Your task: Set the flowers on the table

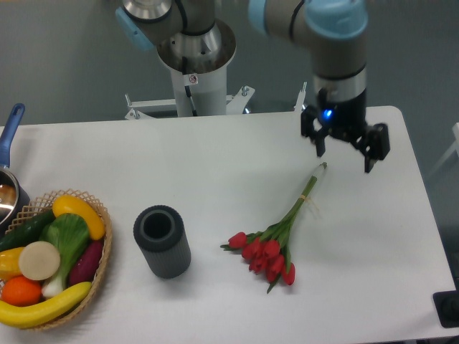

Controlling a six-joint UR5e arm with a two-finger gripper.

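The flowers [271, 247], a bunch of red tulips with green leaves and long tied green stems, lie flat on the white table [215, 165], heads toward the front, stem ends pointing to the back right. My gripper [345, 159] hovers high above and to the right of the stem tips. Its fingers are spread apart and hold nothing.
A dark grey cylindrical vase [162, 241] stands left of the flowers. A wicker basket [93, 276] of fruit and vegetables sits at the front left edge. A pot with a blue handle [8, 143] is at the far left. The robot base [193, 79] stands behind the table.
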